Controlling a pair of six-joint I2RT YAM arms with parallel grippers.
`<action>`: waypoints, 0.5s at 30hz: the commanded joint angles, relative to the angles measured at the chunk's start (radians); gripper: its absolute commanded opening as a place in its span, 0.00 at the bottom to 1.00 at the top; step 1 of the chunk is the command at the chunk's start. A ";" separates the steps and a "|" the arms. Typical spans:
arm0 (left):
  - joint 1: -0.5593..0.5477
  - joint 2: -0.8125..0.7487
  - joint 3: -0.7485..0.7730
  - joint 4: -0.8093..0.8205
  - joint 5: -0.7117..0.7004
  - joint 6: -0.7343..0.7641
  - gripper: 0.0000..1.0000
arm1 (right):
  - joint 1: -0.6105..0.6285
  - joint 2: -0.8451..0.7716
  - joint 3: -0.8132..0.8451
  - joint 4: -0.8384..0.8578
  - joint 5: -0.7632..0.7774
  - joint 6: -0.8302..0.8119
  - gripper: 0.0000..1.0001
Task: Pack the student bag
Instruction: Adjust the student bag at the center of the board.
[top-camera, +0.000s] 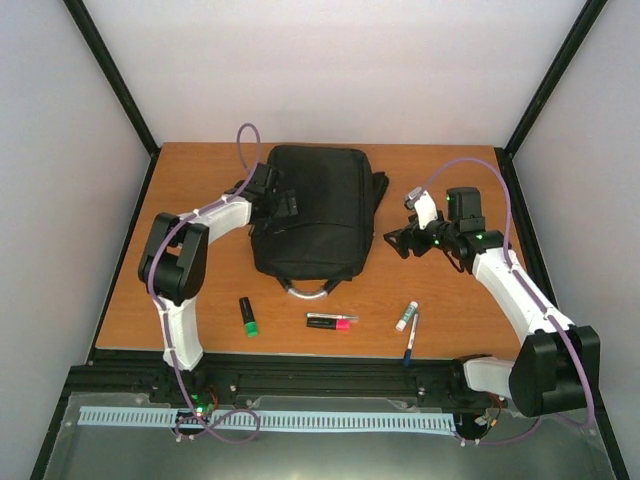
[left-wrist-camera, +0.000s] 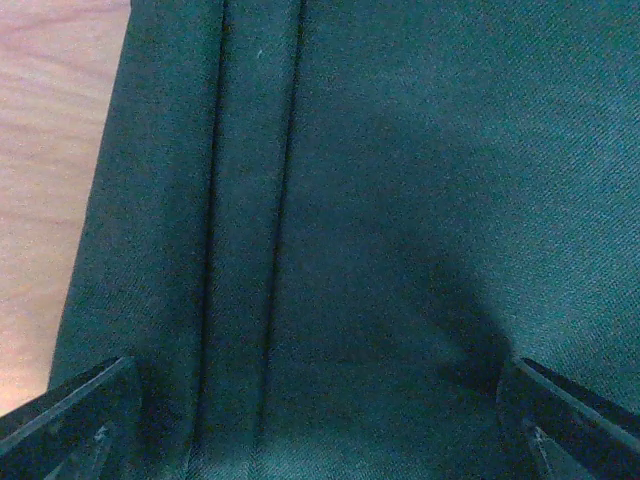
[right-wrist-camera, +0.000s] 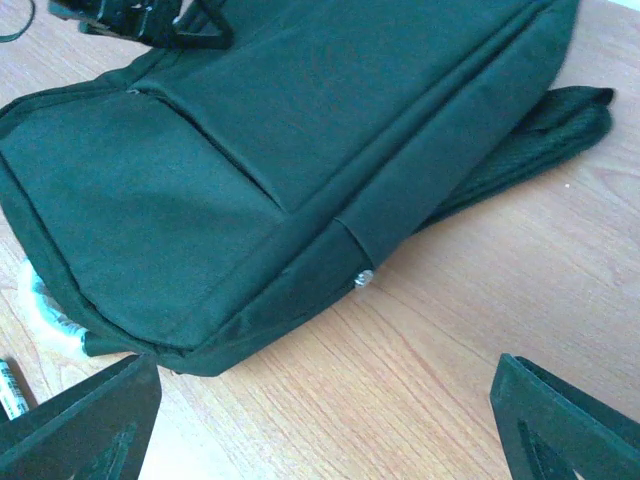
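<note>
The student bag (top-camera: 320, 205) is a black backpack lying flat mid-table, its grey loop handle (top-camera: 308, 289) toward the near edge. My left gripper (top-camera: 285, 205) hangs over the bag's left side. In the left wrist view the bag's fabric (left-wrist-camera: 380, 200) fills the frame and the fingers (left-wrist-camera: 70, 425) stand wide apart, so the left gripper (left-wrist-camera: 320, 435) is open. My right gripper (top-camera: 405, 240) is just right of the bag above the bare table, open and holding nothing. In its wrist view the bag (right-wrist-camera: 250, 150) and a silver zip pull (right-wrist-camera: 364, 279) lie ahead of the right gripper (right-wrist-camera: 325, 430).
Near the front edge lie a black marker with a green cap (top-camera: 247, 316), a pink and black highlighter (top-camera: 331, 320), a white marker with a green cap (top-camera: 406, 316) and a blue pen (top-camera: 411, 340). A bag strap (right-wrist-camera: 540, 130) sticks out on the right side.
</note>
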 joint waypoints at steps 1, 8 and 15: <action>-0.049 0.103 0.057 0.099 0.182 0.021 1.00 | -0.005 0.019 -0.013 0.011 -0.035 -0.026 0.92; -0.142 0.196 0.170 0.114 0.194 0.074 1.00 | -0.005 0.052 -0.010 0.000 -0.055 -0.042 0.91; -0.181 0.233 0.293 0.083 0.241 0.091 0.98 | -0.005 0.058 -0.006 -0.010 -0.068 -0.049 0.90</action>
